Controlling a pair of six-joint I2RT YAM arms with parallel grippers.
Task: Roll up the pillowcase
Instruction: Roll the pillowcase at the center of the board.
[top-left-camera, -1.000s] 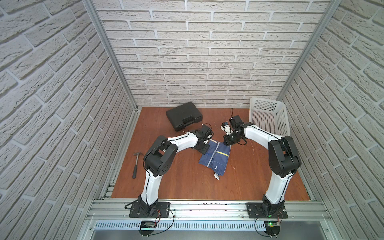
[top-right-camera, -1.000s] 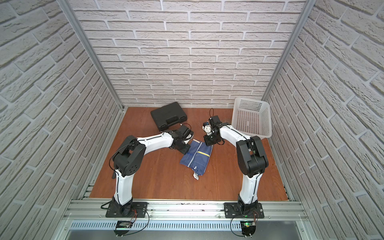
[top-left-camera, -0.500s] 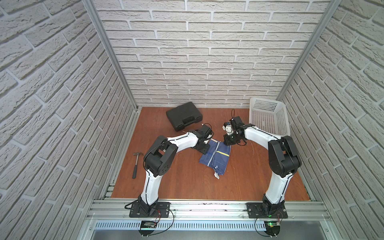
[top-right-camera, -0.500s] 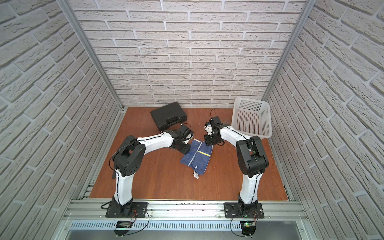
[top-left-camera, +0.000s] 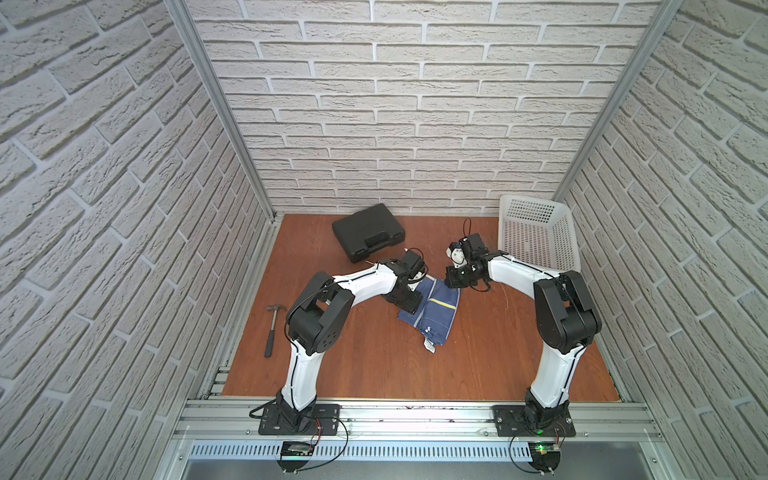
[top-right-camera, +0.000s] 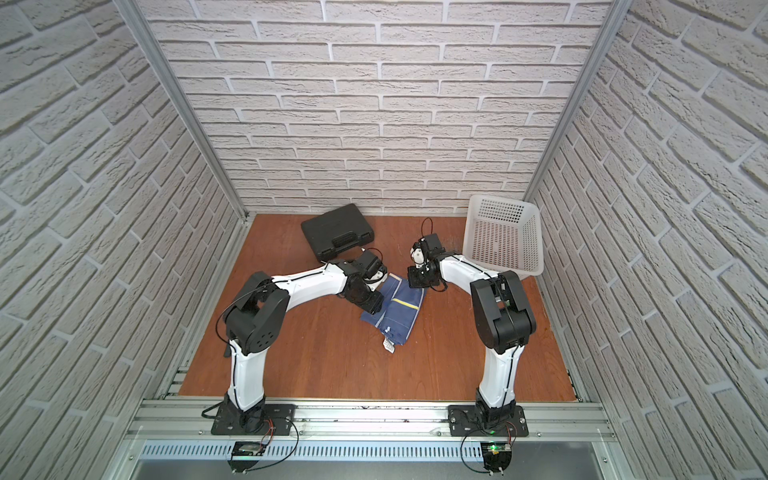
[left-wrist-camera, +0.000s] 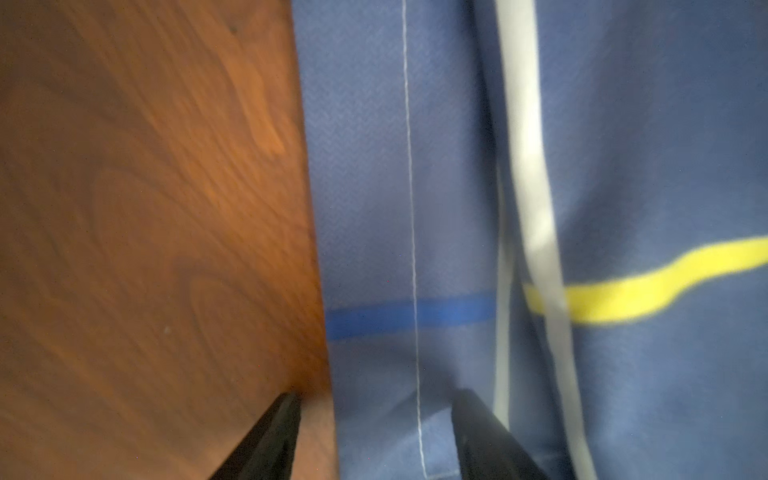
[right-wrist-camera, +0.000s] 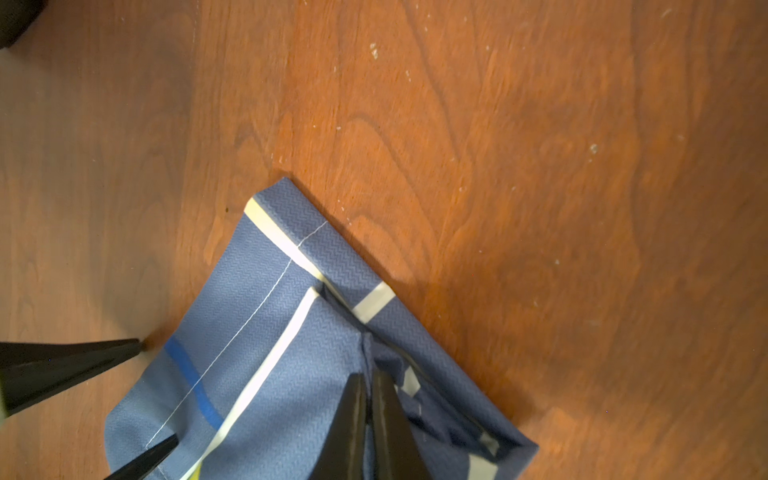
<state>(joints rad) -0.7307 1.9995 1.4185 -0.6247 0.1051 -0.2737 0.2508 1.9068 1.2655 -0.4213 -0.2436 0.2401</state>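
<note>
Hardly anything had moved since the earlier frame. The blue, white-gridded, yellow-striped fabric pillowcase lay mid-table, long axis running from my pincers toward my bases. My left pincer stood wide astride its far left edge. My right pincer was closed, pinching the far right end.

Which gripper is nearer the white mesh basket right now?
Right. The right gripper pinches the pillowcase corner on the white mesh basket's side; the left gripper, open, straddles the pillowcase's opposite edge, farther from the basket.
</note>
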